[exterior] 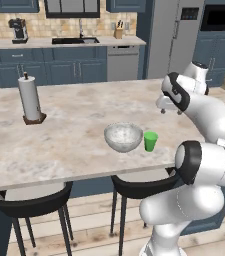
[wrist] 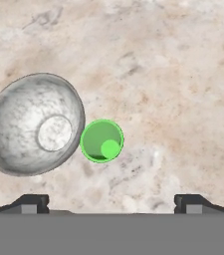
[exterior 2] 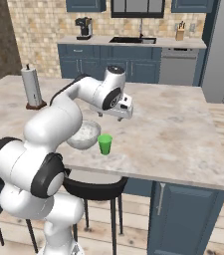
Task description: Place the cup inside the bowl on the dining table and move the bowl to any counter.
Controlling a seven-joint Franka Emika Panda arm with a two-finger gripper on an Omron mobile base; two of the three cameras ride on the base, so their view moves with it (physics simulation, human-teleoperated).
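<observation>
The green cup (exterior: 150,141) (exterior 2: 105,144) stands upright on the dining table (exterior: 74,125) (exterior 2: 173,124), touching or almost touching the right side of the speckled glassy bowl (exterior: 123,136) (exterior 2: 83,134), near the table's front edge. My gripper (exterior: 170,111) (exterior 2: 111,116) hangs open and empty well above the table, a little beyond the cup, pointing down. In the hand view the cup (wrist: 101,141) lies near the centre, the bowl (wrist: 31,124) is to its left, and my gripper (wrist: 112,204) has its fingertips spread wide below them.
A paper towel holder (exterior: 30,98) (exterior 2: 32,87) stands at the table's left. Black stools (exterior: 34,200) (exterior: 139,187) sit under the front edge. Behind is the counter (exterior: 69,42) (exterior 2: 133,41) with a sink, a coffee machine (exterior: 18,30) and a knife block (exterior: 118,32).
</observation>
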